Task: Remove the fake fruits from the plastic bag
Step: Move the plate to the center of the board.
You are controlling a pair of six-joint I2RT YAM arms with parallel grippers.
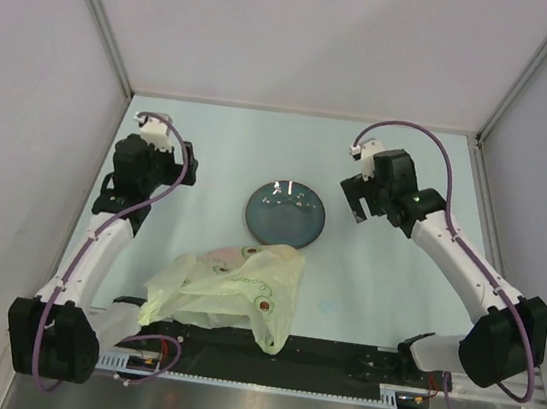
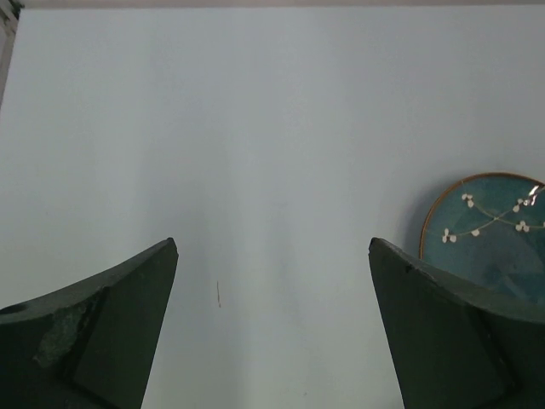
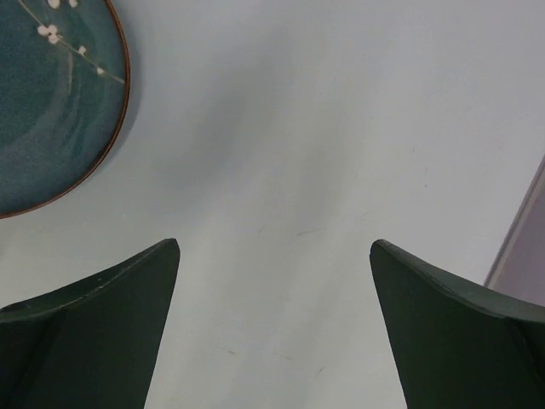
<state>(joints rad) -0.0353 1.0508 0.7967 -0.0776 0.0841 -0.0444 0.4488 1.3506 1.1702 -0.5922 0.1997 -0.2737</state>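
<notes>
The plastic bag point(image 1: 232, 292) lies crumpled on the table near the front edge, pale yellow-green with round printed marks. The fake fruits are hidden inside it; only a faint pink patch point(image 1: 220, 255) shows through its upper side. My left gripper point(image 1: 186, 163) hangs open over the table, behind and left of the bag, with nothing between its jaws point(image 2: 272, 247). My right gripper point(image 1: 360, 201) is open and empty too point(image 3: 274, 247), up at the right of the plate and far from the bag. Neither wrist view shows the bag.
A dark blue-green plate point(image 1: 285, 213) with a white blossom pattern sits just behind the bag, between the two grippers; its rim appears at the right of the left wrist view point(image 2: 490, 226) and at the top left of the right wrist view point(image 3: 51, 111). White walls enclose the table.
</notes>
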